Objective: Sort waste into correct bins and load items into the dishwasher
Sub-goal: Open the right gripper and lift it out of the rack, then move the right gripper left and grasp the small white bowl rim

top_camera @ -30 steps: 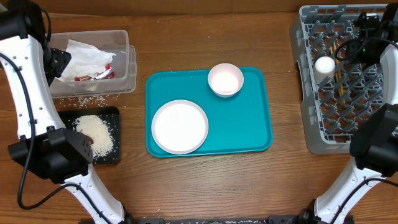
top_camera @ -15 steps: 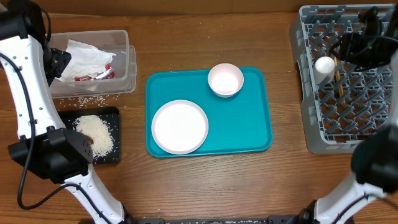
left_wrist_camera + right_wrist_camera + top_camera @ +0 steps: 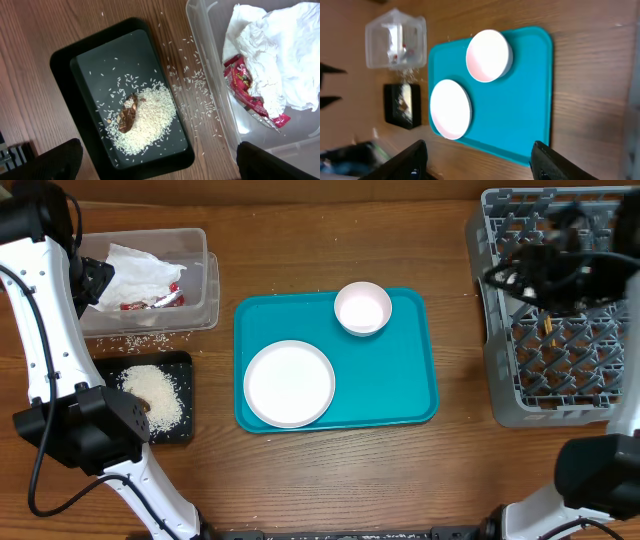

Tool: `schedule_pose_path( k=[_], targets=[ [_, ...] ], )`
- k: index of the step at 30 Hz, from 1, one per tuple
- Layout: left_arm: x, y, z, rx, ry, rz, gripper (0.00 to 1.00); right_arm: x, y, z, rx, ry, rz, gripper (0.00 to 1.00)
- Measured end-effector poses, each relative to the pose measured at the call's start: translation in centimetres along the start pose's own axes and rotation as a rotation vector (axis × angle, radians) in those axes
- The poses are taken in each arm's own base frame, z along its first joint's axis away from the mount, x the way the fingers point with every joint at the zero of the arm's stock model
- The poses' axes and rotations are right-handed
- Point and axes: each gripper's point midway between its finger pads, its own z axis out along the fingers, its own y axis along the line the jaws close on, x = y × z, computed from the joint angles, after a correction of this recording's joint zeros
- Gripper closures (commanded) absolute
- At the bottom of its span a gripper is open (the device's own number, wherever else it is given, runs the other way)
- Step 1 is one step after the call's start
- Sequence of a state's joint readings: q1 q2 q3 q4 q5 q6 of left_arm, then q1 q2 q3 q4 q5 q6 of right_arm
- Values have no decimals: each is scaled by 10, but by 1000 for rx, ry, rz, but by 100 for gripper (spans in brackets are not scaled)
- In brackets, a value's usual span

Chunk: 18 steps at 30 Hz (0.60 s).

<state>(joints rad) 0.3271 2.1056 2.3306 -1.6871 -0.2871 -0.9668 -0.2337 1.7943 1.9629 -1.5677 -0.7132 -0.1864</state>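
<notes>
Left claw [image 3: 160, 161]: spread wide, empty, over the black tray [image 3: 187, 402] and clear tub [image 3: 205, 280].
Right claw [image 3: 477, 162]: spread, empty; its arm is a blur over the dish rack [image 3: 520, 395].
Plate [image 3: 289, 384]: flat, in the teal tray's [image 3: 400, 380] left half.
Bowl [image 3: 362, 308]: open side up, by the far rim.
Room: tray's near right part bare; bare table [image 3: 455, 470] before the rack.
Long side: teal tray runs left to right.
Waste: napkin [image 3: 138, 268], red packet [image 3: 150, 303] in tub; rice [image 3: 155, 392] on black tray.

Bright even light, soft shadows, motion blur
</notes>
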Motion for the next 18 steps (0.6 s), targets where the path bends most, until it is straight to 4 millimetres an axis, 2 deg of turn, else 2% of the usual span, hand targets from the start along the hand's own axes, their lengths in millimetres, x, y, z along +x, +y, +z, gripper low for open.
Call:
schedule_pose_path(
  k=[5, 6, 9, 13, 18],
  targets=[
    [0, 0, 0, 0, 0, 0, 0, -3, 25, 54, 153, 36, -53, 32],
    [0, 0, 0, 0, 0, 0, 0, -7, 27, 68, 236, 11, -44, 32],
    [0, 0, 0, 0, -1, 0, 0, -16, 38, 97, 322, -54, -56, 32],
    [0, 0, 0, 0, 0, 0, 0, -22, 64, 144, 333, -124, -98, 32],
    [0, 0, 0, 0, 0, 0, 0, -24, 73, 201, 343, -129, -137, 28]
  ],
)
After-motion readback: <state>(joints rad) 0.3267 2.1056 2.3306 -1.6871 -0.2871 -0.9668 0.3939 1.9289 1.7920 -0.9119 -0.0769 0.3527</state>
